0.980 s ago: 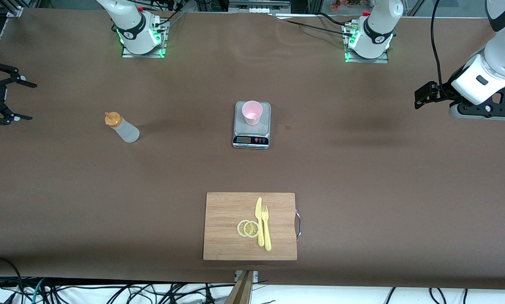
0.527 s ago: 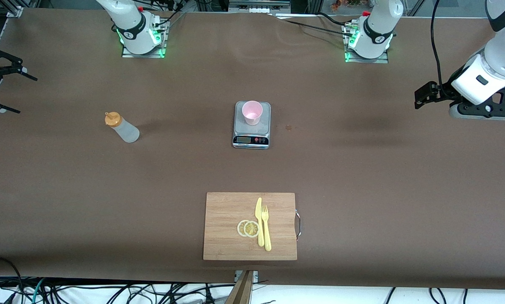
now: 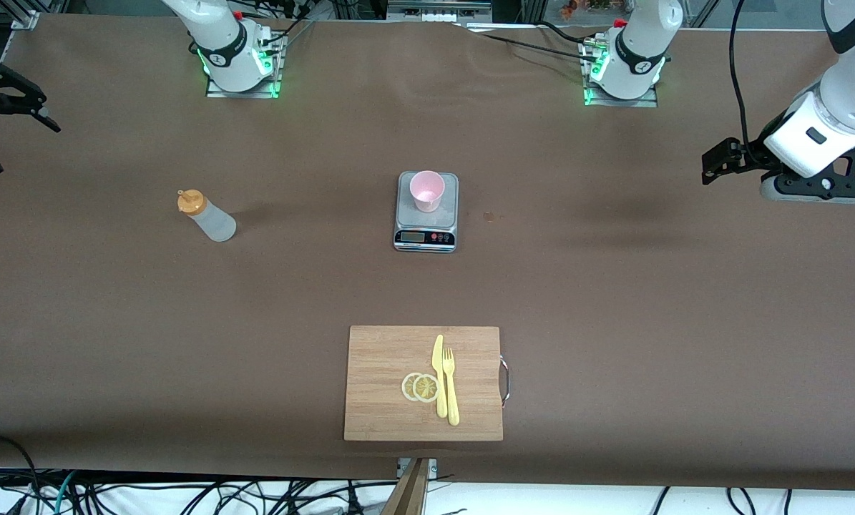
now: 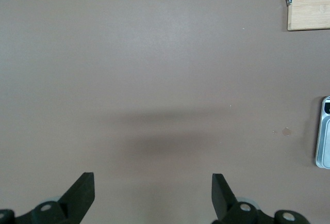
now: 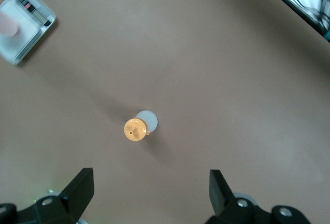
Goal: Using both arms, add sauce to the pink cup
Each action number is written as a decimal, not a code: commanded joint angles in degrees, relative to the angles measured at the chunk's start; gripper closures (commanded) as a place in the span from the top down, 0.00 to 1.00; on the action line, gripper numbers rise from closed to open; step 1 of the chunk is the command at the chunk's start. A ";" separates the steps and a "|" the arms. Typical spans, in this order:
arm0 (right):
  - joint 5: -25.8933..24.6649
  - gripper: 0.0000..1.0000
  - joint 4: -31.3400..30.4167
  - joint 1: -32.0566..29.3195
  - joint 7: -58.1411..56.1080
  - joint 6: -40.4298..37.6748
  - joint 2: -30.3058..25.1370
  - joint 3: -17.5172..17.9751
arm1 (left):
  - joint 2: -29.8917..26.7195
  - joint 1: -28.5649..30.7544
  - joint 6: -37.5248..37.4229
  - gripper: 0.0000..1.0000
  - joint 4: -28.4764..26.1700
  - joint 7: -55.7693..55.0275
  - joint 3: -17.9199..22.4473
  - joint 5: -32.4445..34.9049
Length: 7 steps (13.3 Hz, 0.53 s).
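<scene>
Simply translucent sauce (image 3: 211, 219) — orange-capped

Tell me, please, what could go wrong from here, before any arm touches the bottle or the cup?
1. The sauce bottle is slim and stands upright; an off-centre approach by the open right gripper could tip it.
2. The pink cup stands loose on the grey scale; the open left gripper, now over bare table at its own end, could nudge it off.
3. The cup's mouth is small, so sauce might land on the scale.
</scene>
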 commanded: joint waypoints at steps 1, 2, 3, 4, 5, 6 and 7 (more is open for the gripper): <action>-2.37 0.99 1.79 0.33 10.70 -2.73 -1.03 1.86 | 0.75 0.30 -1.15 1.00 1.68 0.93 -0.40 1.09; -2.55 0.99 2.06 0.33 13.60 -3.87 -1.21 2.21 | 0.75 0.30 -1.15 1.00 1.68 0.93 -0.40 1.09; -2.90 0.99 2.76 0.59 17.37 -4.67 -1.29 2.22 | 0.75 0.30 -1.15 1.00 1.68 0.93 -0.40 1.09; -3.33 0.99 3.99 1.12 20.45 -6.42 -1.21 2.22 | 0.75 0.30 -1.15 1.00 1.68 0.93 -0.40 1.09; -3.86 0.99 5.56 1.65 24.23 -8.78 -1.21 2.57 | 0.75 0.30 -1.15 1.00 1.68 0.93 -0.40 1.09; -4.82 0.99 7.06 2.09 27.57 -10.63 -1.12 3.35 | 0.75 0.30 -1.15 1.00 1.68 0.93 -0.40 1.09; -5.62 0.99 7.94 2.61 29.34 -11.78 -1.03 3.88 | 0.75 0.30 -1.15 1.00 1.68 0.93 -0.40 1.09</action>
